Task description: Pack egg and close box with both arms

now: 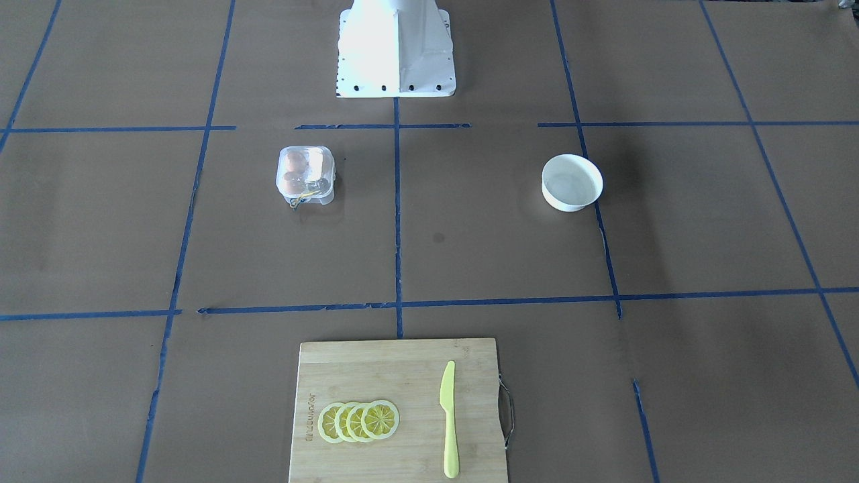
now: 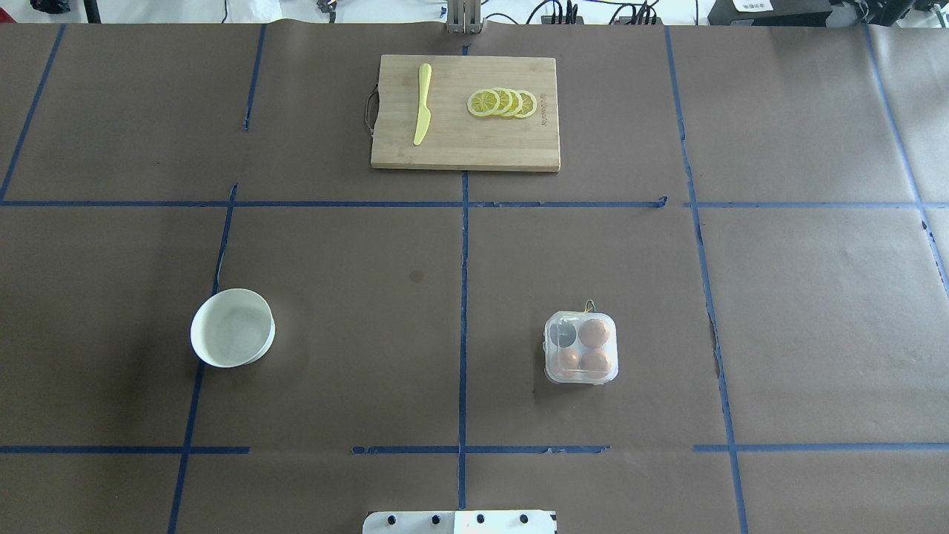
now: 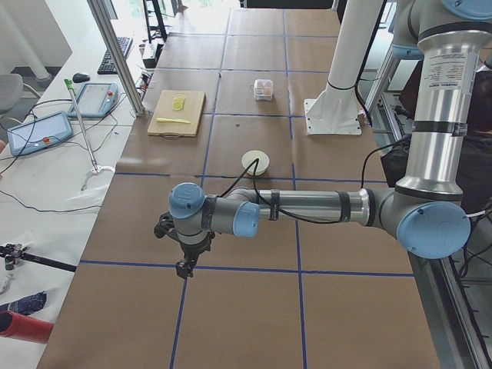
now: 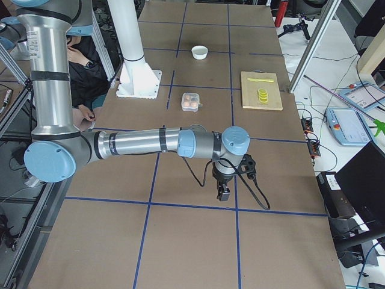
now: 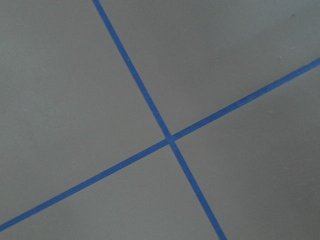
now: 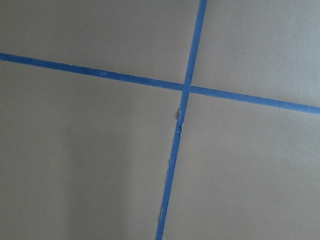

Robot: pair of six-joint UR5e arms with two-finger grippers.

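The box sits on the robot's right half of the worktop, a little to the right of the centre tape line and nearer the robot than the far edge. It is close to square, so no long axis stands out; its sides run in line with the blue tape grid. Its yellow string sticks out from the side turned away from the robot, toward the cutting board. The clear lid appears to lie down over the cells. One egg fills the far right cell and two more fill the two near cells. The far left cell looks dark, and I cannot tell what is in it.

The left arm stretches out low over the worktop, and its left tool points straight down above a tape crossing. The right arm does the same at the other end with the right tool. Both tools are well apart from the box. Whether their fingers are spread or closed cannot be told from these side views.

A white bowl stands on the robot's left half. A yellow knife and lemon slices lie on the cutting board.
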